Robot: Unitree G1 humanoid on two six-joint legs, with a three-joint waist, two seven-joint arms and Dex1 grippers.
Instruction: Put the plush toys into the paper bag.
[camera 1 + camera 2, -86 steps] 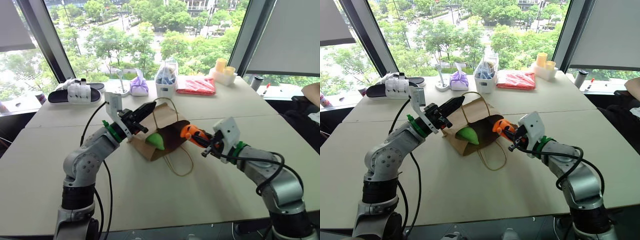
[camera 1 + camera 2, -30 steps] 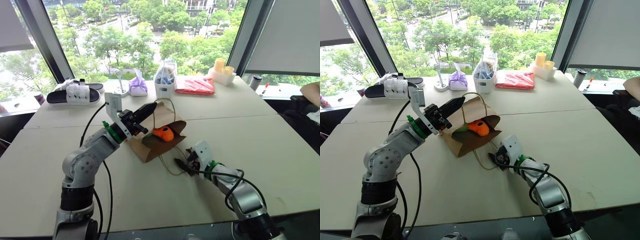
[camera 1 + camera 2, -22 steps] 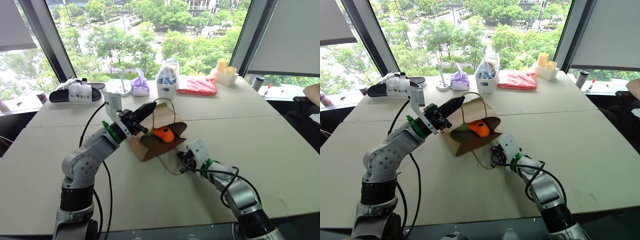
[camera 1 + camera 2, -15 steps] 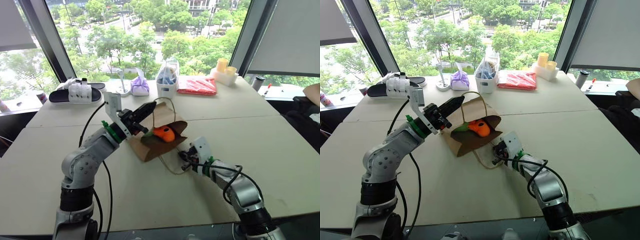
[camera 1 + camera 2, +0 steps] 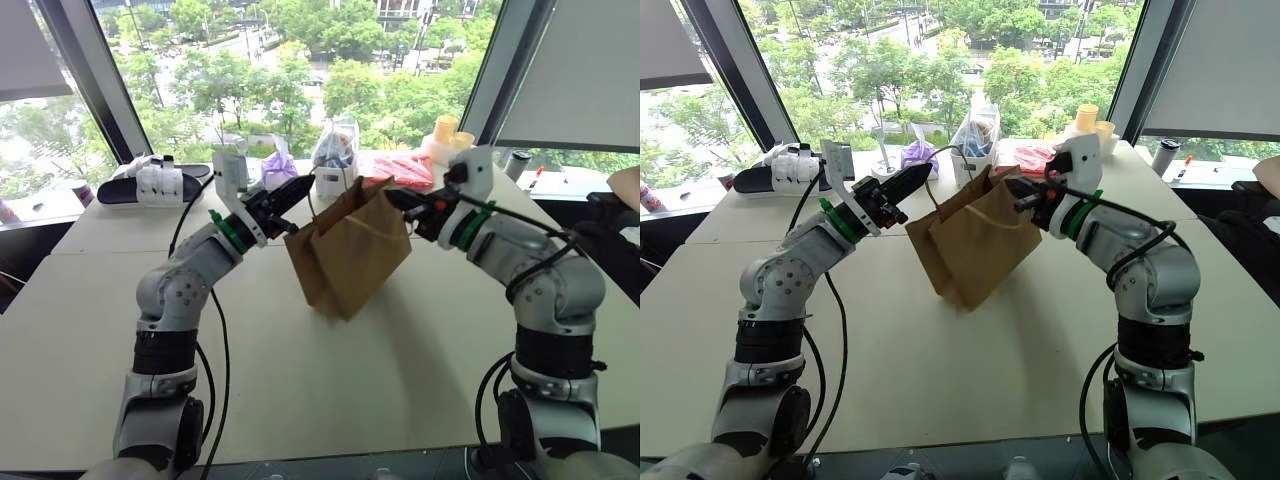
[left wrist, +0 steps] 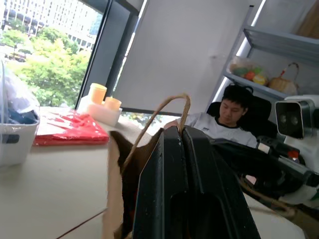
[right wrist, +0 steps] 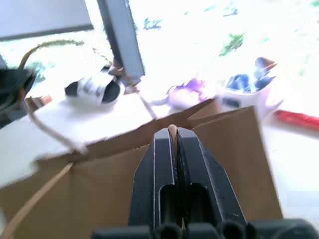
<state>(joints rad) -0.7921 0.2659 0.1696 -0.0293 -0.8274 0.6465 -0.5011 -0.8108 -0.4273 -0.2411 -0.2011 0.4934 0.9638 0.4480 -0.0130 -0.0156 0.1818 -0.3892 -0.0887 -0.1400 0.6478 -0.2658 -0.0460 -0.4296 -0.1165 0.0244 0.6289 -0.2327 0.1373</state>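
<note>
Bright window daylight; right wrist view overexposed, blurred.

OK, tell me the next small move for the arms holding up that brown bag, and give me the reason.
Probably lower both arms together and set the paper bag down upright on the table. The left gripper and the right gripper are each shut on a loop handle, and the bag hangs tilted between them. No plush toy lies out on the table, so both seem to be inside.
</note>
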